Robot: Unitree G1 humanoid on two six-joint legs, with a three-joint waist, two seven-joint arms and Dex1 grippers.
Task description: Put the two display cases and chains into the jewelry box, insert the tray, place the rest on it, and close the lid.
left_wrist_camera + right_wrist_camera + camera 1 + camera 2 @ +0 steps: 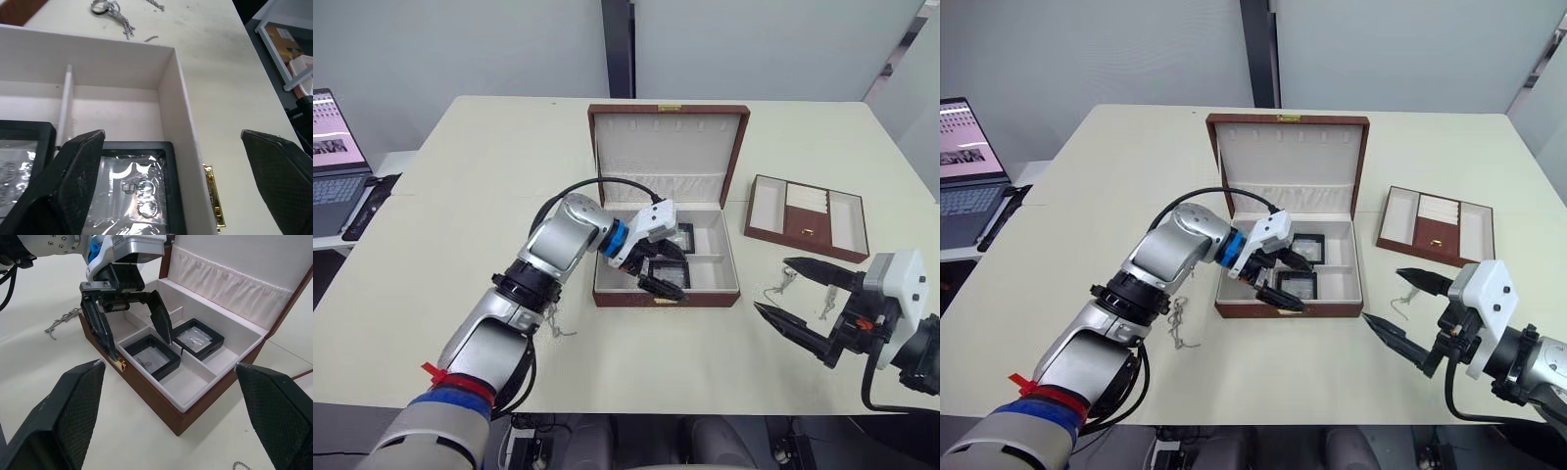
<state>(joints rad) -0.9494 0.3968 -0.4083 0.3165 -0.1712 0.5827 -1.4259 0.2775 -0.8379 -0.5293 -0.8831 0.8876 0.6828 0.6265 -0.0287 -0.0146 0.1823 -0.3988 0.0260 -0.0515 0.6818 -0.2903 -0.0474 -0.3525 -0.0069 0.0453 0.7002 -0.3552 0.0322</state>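
Cream tabletop (460,186) first: I see a chain (1176,328) beside my left arm, well behind its wide-open, empty left gripper (1285,278) over both display cases (151,357) in the jewelry box (729,294). My right gripper (803,299), spread and empty, flanks two silvery pieces (781,282); beyond, the tray (808,217).

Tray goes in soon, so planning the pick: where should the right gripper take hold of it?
A guess: grip a long outer wall of the tray from above, one finger outside, one in a cream side compartment. It lies flat and shallow beside the box, within reach of the open right gripper; the rim and inner dividers are the raised edges.
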